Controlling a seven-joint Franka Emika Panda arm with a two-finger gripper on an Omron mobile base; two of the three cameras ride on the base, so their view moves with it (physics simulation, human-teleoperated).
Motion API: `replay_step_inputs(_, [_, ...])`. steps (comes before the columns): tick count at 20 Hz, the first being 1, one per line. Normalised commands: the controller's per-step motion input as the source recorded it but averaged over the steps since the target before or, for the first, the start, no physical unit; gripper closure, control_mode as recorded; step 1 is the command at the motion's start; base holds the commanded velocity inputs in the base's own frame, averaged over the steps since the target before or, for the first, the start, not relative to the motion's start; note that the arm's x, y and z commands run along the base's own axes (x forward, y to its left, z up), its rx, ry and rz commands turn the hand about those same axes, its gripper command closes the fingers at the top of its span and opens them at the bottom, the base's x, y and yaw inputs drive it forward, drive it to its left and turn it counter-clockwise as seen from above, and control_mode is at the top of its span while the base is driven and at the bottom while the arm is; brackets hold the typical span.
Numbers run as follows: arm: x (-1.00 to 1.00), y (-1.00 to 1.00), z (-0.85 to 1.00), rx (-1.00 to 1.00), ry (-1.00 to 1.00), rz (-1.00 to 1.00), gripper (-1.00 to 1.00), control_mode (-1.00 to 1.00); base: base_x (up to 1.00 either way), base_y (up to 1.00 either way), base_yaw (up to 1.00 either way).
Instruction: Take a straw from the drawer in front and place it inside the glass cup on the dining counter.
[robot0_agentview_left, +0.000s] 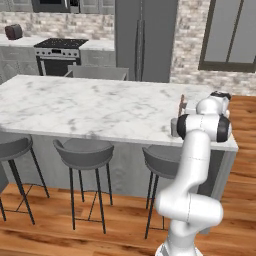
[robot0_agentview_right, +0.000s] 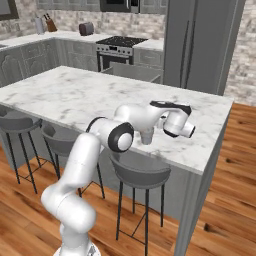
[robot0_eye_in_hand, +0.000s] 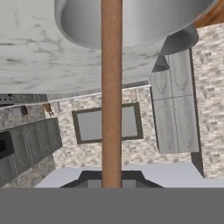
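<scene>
Long white-marble grey-veined bench (robot0_agentview_left: 90, 107), grey panelled base, three grey stools (robot0_agentview_left: 85, 152) along its near edge, wood floor. Small greyish translucent tumbler (robot0_agentview_right: 147, 135) near bench's right end. Jaws pinching thin reddish-brown straw (robot0_eye_in_hand: 111, 94), tip at tumbler mouth. Risk: straw off-centre catches rim, tips tumbler.

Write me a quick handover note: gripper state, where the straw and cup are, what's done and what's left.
Gripper: shut on the straw, at the right end of the dining counter.
Glass cup: standing on the counter near its front edge, under the hand. In the hand view the straw's far end overlaps the cup's rim; whether it is inside yet is unclear.
Done: straw fetched and carried to the cup.
Left: confirm the straw is in the cup, release, withdraw.
</scene>
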Motion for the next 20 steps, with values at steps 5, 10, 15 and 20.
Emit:
replay_step_inputs(5, [0.17, 0.0, -0.34, 0.0, 0.0, 0.02, 1.0, -1.0, 0.0, 0.0, 0.0])
replay_step_inputs(10, [0.03, 0.0, -0.34, 0.0, 0.0, 0.03, 1.0, -1.0, 0.0, 0.0, 0.0])
replay_step_inputs(15, [-0.01, 0.0, -0.12, 0.0, 0.0, 0.02, -1.0, -1.0, 0.0, 0.0, 0.0])
replay_step_inputs(20, [-0.11, 0.16, 0.5, 0.0, 0.0, 0.0, -1.0, -1.0, 0.0, 0.0, 0.0])
